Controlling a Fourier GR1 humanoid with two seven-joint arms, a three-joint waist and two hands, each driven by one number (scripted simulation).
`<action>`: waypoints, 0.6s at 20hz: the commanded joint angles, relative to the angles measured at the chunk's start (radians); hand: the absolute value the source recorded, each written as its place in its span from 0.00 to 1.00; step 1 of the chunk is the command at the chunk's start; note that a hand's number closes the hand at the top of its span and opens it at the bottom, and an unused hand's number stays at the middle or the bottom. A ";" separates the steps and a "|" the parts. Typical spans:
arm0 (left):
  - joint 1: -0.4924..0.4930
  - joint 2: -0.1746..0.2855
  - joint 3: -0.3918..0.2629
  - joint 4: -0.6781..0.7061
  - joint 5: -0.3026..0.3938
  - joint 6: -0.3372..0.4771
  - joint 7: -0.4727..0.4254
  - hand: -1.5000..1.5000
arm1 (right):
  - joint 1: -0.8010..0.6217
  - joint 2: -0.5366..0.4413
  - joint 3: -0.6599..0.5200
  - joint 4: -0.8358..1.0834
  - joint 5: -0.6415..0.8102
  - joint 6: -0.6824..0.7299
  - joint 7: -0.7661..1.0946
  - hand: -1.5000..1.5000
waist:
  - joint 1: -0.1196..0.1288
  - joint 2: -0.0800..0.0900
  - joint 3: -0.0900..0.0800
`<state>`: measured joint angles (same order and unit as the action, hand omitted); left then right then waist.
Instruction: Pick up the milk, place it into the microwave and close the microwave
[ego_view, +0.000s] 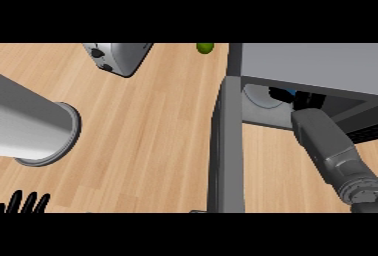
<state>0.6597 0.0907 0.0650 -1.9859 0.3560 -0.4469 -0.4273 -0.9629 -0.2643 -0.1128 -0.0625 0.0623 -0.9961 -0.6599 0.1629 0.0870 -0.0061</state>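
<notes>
The grey microwave (310, 65) is seen at the right, its door (225, 150) swung wide open; the milk (290, 92) is barely glimpsed inside, just a blue sliver.

Right hand (286, 95) mostly hidden inside microwave (310, 65); blue bit (291, 92) by it too small to ID. Left hand (29, 204) cut off at near edge, fingers only. Far edge cuts toaster (118, 56) & green obj (205, 47).

One microwave (310, 65), one toaster (118, 56), one green object (205, 47), one cylinder (33, 125), one left hand (26, 202), one right hand (303, 100)
</notes>
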 joint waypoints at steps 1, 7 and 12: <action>-0.015 0.007 0.004 0.015 -0.016 0.002 0.000 0.00 | 0.057 -0.016 0.070 0.059 0.079 -0.201 0.140 0.00 | 0.020 0.008 -0.002; -0.034 0.003 -0.009 0.014 -0.024 0.003 0.004 0.00 | -0.040 0.052 0.163 0.046 0.174 0.012 0.121 0.00 | 0.034 -0.014 0.013; -0.059 0.025 0.013 0.045 -0.020 -0.006 0.007 0.00 | -0.073 0.101 0.180 0.057 0.190 0.079 0.120 0.00 | 0.029 -0.010 0.012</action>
<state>0.6157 0.0987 0.0638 -1.9585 0.3364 -0.4453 -0.4223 -1.0097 -0.1991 0.0457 -0.0161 0.2319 -0.9872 -0.5382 0.1926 0.0774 0.0028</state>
